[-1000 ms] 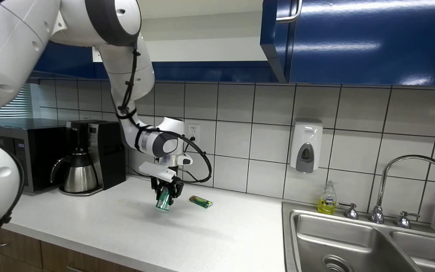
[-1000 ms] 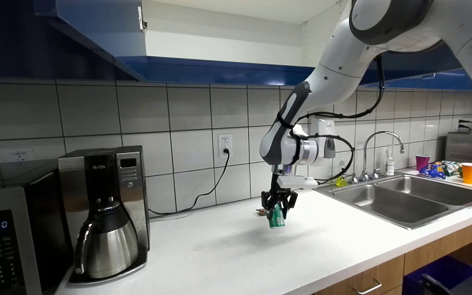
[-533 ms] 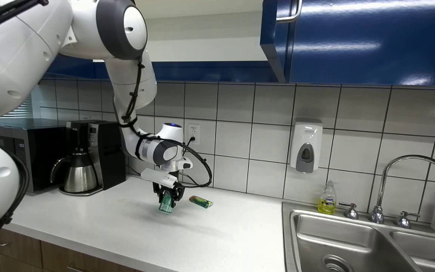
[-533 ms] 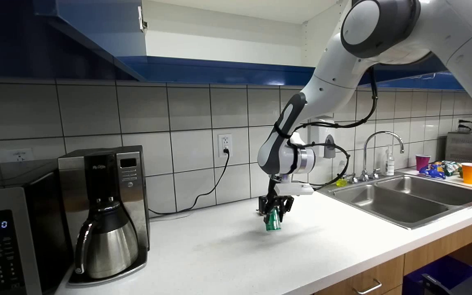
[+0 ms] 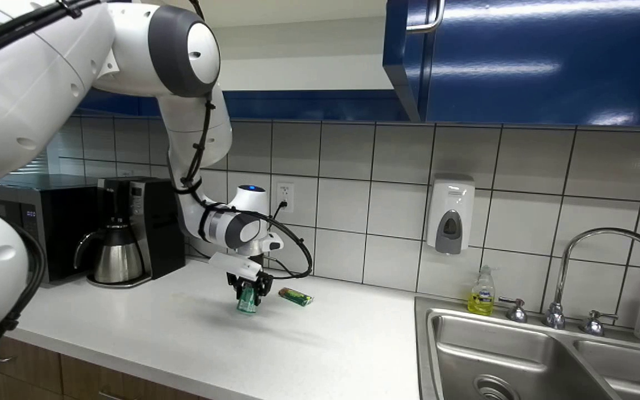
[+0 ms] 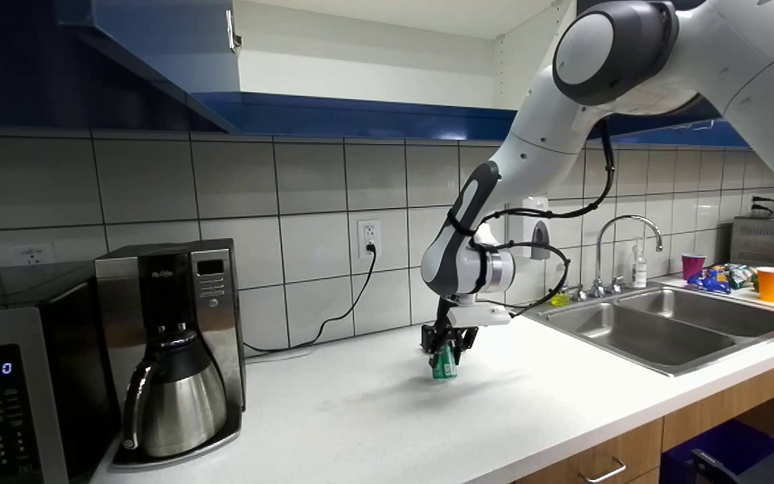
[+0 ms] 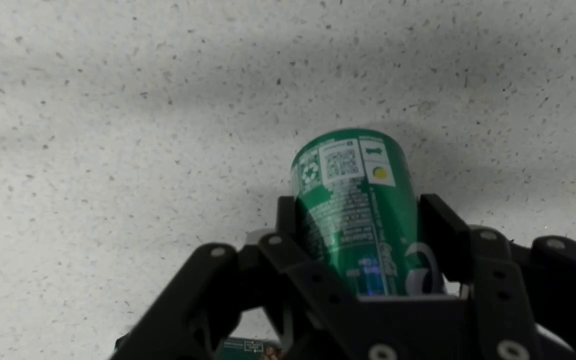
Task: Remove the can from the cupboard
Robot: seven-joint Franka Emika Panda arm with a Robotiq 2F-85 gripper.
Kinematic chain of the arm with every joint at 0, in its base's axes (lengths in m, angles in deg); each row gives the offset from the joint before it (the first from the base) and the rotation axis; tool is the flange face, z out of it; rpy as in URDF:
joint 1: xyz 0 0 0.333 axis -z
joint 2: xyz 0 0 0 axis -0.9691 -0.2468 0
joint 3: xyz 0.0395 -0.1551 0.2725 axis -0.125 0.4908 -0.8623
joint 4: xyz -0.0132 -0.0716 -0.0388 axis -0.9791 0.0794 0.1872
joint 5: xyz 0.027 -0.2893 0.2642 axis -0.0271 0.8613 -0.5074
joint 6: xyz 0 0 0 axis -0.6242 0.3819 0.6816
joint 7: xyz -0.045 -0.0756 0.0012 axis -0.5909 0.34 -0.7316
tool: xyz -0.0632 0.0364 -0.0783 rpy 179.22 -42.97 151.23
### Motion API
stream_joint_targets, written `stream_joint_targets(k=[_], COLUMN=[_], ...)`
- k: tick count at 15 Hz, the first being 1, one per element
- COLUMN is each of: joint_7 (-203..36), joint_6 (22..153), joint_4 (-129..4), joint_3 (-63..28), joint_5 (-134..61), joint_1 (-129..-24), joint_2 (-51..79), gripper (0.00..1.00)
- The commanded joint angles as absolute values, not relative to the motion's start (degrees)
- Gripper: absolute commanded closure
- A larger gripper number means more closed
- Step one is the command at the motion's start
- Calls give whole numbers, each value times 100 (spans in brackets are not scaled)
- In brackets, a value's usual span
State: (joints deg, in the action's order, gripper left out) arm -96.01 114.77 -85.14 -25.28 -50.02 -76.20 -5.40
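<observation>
The green can (image 5: 246,301) is held over the white counter, below the cupboard. It also shows in an exterior view (image 6: 445,365), slightly tilted. My gripper (image 5: 250,289) is shut on it from above, a finger on each side; it shows in an exterior view too (image 6: 449,344). In the wrist view the gripper (image 7: 357,205) clasps the can (image 7: 358,170), hiding its upper end. I cannot tell whether the can's bottom touches the counter. The cupboard (image 6: 373,119) stands open with its white interior showing, and its glossy blue door (image 5: 536,66) appears in an exterior view.
A flat green packet (image 5: 295,296) lies on the counter beside the gripper, partly seen in the wrist view (image 7: 248,349). A coffee maker (image 6: 219,316) and microwave (image 6: 64,376) stand to one side. A sink (image 5: 425,355) is on the other side.
The arm has lowered, bringing the gripper and can a little closer to the counter. The can has shifted slightly sideways and looks more upright. The grip on the can stays shut.
</observation>
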Motion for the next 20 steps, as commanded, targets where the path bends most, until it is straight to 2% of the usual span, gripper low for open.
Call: stream_joint_targets(k=[1,20], joint_7=[-9492,-9332], joint_6=[11613,12212], joint_4=[-8415,-8523], joint_3=[-2634,-2558], joint_5=[-4814,-4580], joint_1=[-7514,-7639], joint_2=[-599,-762], gripper=[62,62])
